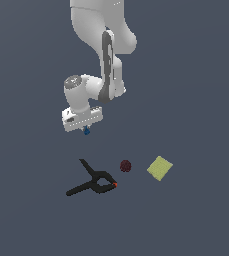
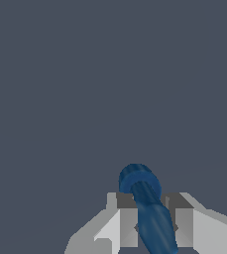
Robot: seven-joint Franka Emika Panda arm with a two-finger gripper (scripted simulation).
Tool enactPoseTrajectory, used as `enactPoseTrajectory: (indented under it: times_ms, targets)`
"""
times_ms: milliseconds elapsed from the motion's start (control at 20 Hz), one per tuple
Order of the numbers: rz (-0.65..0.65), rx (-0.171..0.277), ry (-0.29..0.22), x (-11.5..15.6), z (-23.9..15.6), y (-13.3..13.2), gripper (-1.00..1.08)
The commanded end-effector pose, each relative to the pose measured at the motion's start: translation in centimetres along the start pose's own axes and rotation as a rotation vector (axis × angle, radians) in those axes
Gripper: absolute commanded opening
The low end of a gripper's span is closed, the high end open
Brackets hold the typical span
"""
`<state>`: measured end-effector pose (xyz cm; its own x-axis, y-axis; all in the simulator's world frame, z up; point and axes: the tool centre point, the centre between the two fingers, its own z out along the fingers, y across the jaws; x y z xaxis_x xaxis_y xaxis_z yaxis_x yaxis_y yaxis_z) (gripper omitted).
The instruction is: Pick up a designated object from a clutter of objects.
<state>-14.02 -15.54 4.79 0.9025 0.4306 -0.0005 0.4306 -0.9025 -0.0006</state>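
The designated object, a blue handle-like object (image 1: 86, 131), hangs just under my gripper (image 1: 85, 129), raised above the floor. The wrist view shows the same blue object (image 2: 147, 206) pinched between the two grey fingers (image 2: 127, 223), with its rounded head sticking out past them; my gripper (image 2: 154, 225) is shut on it. The rest of the clutter lies on the floor below, in the exterior view's lower half: a black spring clamp (image 1: 93, 182) with an orange tip, a small dark red ball (image 1: 125, 166) and a yellow-green square block (image 1: 159, 168).
The white arm (image 1: 106, 45) reaches down from the top of the exterior view. The dark grey floor (image 1: 31, 215) stretches flat all round the items.
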Motion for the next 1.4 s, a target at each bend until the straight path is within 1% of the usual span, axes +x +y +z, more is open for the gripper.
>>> enactPoseTrajectory:
  times_ms: [0,250,500,1350]
  targets:
    - [-0.001,0.0,0.001,0.6,-0.6,-0.2,-1.0]
    - [0.0,-0.001,0.0,2.5,-2.5,-0.7,-1.0]
    - [0.001,-0.003,-0.002,5.4,-5.3,-1.5,-1.0]
    - [0.001,-0.004,-0.002,18.8,-18.1,-5.3,-1.0]
